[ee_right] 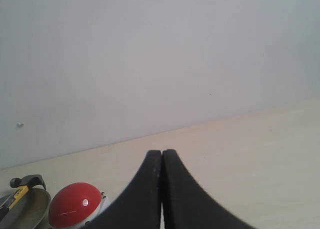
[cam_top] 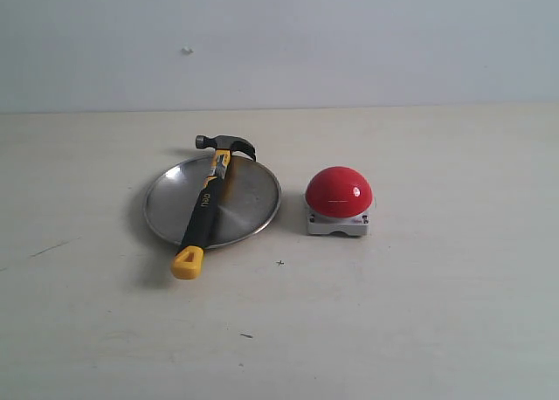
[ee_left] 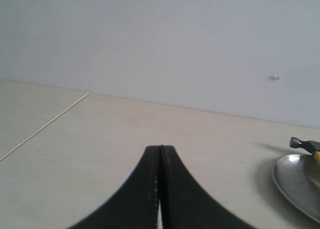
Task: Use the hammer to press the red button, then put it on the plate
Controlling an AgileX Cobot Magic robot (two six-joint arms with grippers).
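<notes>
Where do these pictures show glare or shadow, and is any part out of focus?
Exterior view: a small white glare spot on the red button, brushed sheen on the plate, soft shadow beside the hammer. Left wrist view: the left fingers, near the lens, look soft-edged. Right wrist view: the right fingers likewise.

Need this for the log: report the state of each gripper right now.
Left gripper: closed, holding nothing.
Right gripper: closed, holding nothing.
</notes>
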